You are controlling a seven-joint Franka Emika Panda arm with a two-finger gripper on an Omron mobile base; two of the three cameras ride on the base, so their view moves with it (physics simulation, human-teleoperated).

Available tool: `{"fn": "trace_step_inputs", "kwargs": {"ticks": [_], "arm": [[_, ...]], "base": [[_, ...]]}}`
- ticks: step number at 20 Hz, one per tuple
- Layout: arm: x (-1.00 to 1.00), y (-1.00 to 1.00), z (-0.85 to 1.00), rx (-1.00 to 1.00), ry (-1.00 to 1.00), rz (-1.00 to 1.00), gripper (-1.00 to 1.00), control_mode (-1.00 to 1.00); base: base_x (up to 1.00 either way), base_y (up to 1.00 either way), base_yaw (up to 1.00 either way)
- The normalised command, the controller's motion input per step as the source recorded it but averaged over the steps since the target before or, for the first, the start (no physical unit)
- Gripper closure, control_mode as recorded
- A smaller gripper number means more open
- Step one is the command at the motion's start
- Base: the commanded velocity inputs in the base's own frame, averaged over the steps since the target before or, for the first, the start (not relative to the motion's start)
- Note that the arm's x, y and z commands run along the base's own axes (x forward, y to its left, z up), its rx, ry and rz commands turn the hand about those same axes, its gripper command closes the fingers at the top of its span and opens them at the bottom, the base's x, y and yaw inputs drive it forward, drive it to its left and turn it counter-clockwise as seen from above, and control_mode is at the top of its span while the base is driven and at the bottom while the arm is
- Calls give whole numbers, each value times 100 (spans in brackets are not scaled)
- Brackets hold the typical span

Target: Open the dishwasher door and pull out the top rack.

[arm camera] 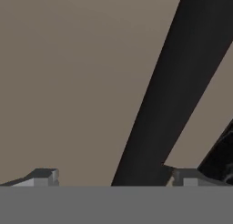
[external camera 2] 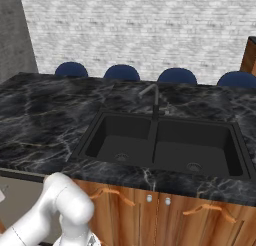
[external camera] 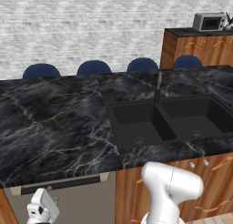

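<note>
Facing the dishwasher door (arm camera: 68, 82), the wide-open pincer (arm camera: 113, 177) straddles its handle (arm camera: 173, 91), gripping nothing

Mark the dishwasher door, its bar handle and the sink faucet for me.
dishwasher door (external camera: 82, 205): left base view, bare panel below the handle.
bar handle (arm camera: 175, 86): hand view, middle of the dark bar.
sink faucet (external camera 2: 155, 101): right base view, upright stem.

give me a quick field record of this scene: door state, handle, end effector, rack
dishwasher door: shut, under the black marble counter, left of the sink
handle: long dark bar, close up in the hand view, running between the fingertips
end effector: open, one fingertip either side of the bar, not closed on it
top rack: hidden behind the shut door
step done: none yet
</note>
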Motion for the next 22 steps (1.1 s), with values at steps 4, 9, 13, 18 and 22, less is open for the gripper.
{"fn": "trace_step_inputs", "kwargs": {"ticks": [4,9,13,18,22], "arm": [[18,18,-18,0,-17,0,-100,-100],[24,14,-15,0,-15,0,-100,-100],[39,10,-28,0,-8,0,-100,-100],[21,6,-35,0,-5,0,-100,-100],[3,14,-39,0,-1,0,100,-100]], "base": [[0,0,0],[0,0,0],[0,0,0],[0,0,0],[0,0,0]]}}
